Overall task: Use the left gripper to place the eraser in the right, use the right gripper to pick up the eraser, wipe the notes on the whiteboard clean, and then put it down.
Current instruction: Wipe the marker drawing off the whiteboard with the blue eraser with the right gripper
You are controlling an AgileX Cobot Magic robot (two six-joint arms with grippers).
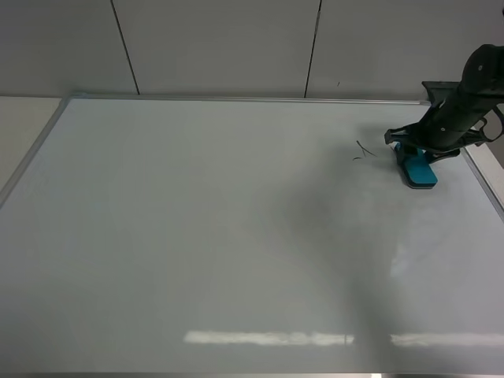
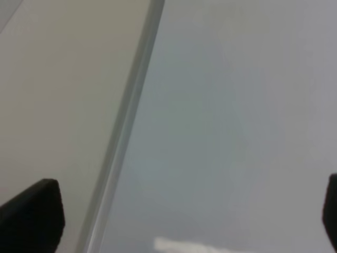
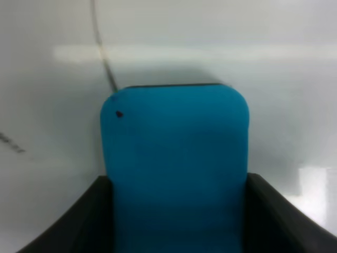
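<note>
The teal eraser [image 1: 418,168] lies flat on the whiteboard [image 1: 220,236] near its right edge. My right gripper [image 1: 411,150] is shut on the eraser's far end; in the right wrist view the eraser [image 3: 175,158] sits between both black fingers [image 3: 79,221]. Faint remains of the notes [image 1: 363,150] lie just left of the eraser, a thin dark stroke [image 3: 103,60] beside it. My left gripper [image 2: 184,221] is open and empty, its fingertips [image 2: 34,213] over the board's left frame [image 2: 126,126]. It is out of the exterior view.
The silver-grey frame runs along the board's right edge [image 1: 482,181] close to the right arm [image 1: 465,94]. A grey panelled wall [image 1: 220,43] stands behind the board.
</note>
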